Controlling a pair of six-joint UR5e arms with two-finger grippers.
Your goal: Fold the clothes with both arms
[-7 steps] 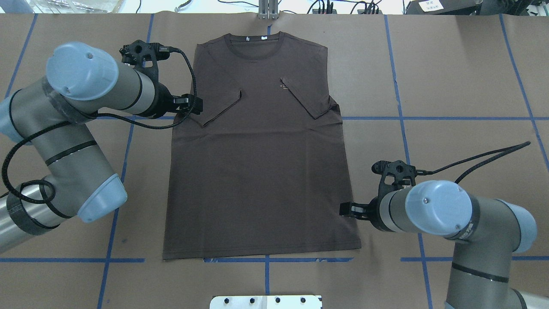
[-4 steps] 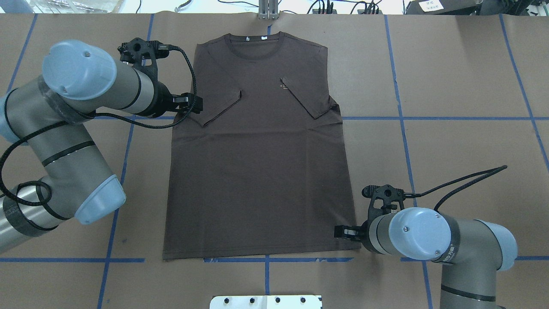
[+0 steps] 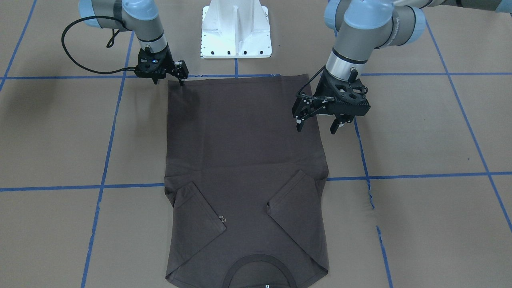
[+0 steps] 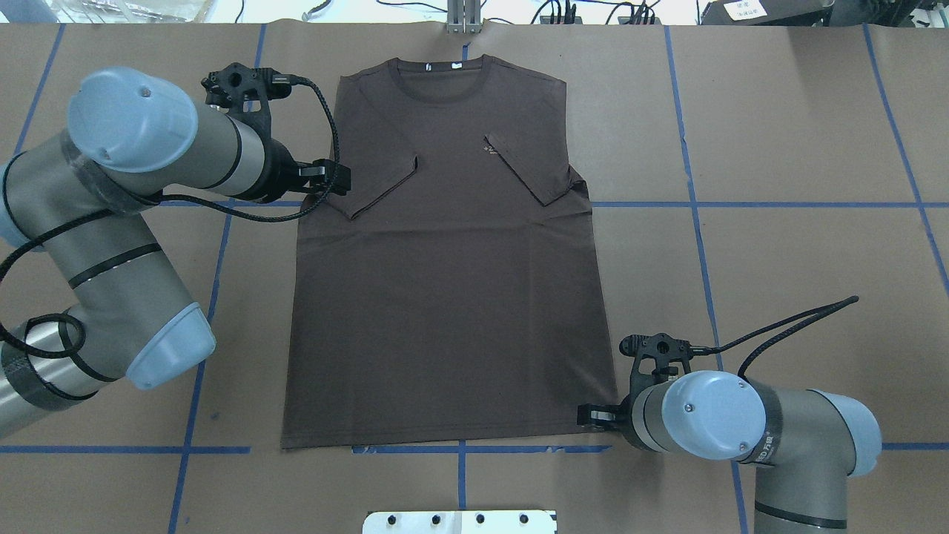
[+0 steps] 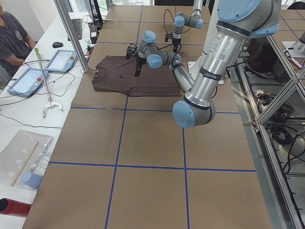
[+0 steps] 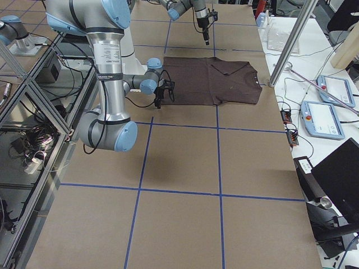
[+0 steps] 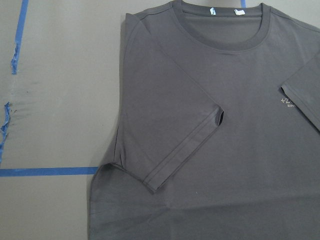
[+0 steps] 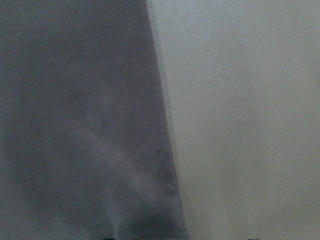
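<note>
Since a second ago: right arm [image 4: 712,419] pulled back toward base, left arm [image 4: 148,148] barely shifted. On table [image 4: 801,133], T-shirt [image 4: 445,297] flat at centre, face up. Long axis runs away from robot: collar [image 4: 443,78] far, hem [image 4: 445,439] near base, sleeves [image 4: 382,185] folded inward. Both sets of jaws apart: left gripper [image 3: 317,125] high over shirt's left edge, right gripper [image 3: 168,81] low at right hem corner.

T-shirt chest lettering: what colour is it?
The chest lettering is pale whitish, clearest in the left wrist-mounted view.
</note>
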